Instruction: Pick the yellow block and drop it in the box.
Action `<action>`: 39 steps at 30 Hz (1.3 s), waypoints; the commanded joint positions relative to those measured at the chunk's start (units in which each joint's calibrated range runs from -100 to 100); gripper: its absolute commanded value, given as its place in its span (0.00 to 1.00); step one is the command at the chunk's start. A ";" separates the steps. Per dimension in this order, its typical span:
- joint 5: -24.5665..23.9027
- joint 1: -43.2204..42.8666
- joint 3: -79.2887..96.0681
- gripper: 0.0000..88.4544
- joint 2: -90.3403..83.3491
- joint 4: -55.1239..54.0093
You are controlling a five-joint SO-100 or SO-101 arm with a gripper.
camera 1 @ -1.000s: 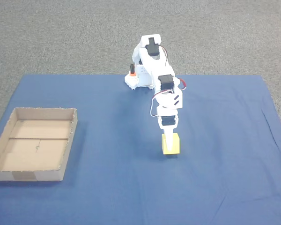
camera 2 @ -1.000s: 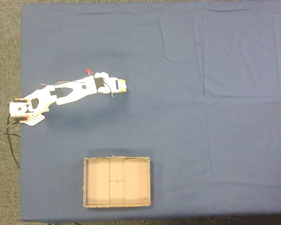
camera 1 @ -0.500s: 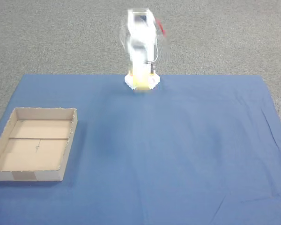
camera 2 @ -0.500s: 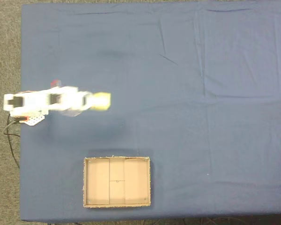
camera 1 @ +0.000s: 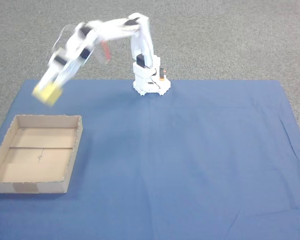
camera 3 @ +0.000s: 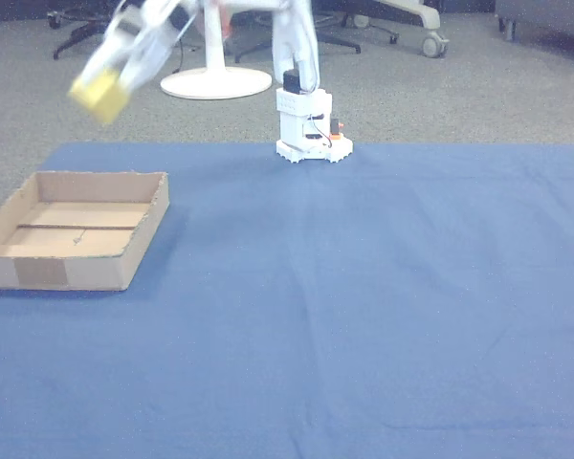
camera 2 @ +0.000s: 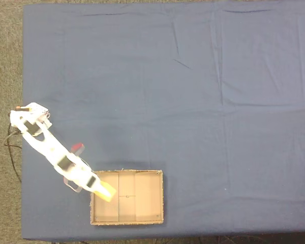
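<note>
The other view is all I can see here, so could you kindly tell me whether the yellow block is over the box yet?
Observer: In a fixed view from above, the yellow block is held over the box, at its corner nearest the arm's base.
Operator: Thank you. Is the box empty?
Observer: Yes, that same view shows a bare floor with seam lines.
Operator: Is the pincer open?
Observer: It is blurred, but in a fixed view the pincer carries the block clear above the box wall.
</note>
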 commanded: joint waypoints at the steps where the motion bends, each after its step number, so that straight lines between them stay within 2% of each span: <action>1: 0.78 0.11 -14.18 0.23 17.72 0.79; 6: 2.49 0.43 -35.63 0.23 38.24 4.60; 8: 2.69 0.11 -36.44 0.29 39.08 5.75; 10: 2.88 0.03 -35.18 0.42 38.07 6.41; 11: 2.88 -0.05 -34.91 0.44 37.90 6.41; 16: 3.86 -0.91 -29.02 0.44 33.43 5.09; 18: 3.96 -2.17 -19.97 0.35 24.31 2.61; 20: 3.17 -5.00 -6.31 0.21 8.94 -0.28; 22: 1.71 -9.09 13.42 0.07 -12.08 -6.40; 24: -1.61 -16.17 33.87 0.00 -33.10 -10.95; 26: -3.22 -25.45 57.40 0.00 -54.12 -18.89; 29: -1.32 -39.68 83.01 0.00 -79.03 -14.50; 31: -4.40 -45.27 95.32 0.00 -86.45 -13.51; 34: -8.50 -47.08 103.74 0.00 -91.35 -13.84; 39: -8.64 -45.98 110.61 0.00 -94.39 -16.07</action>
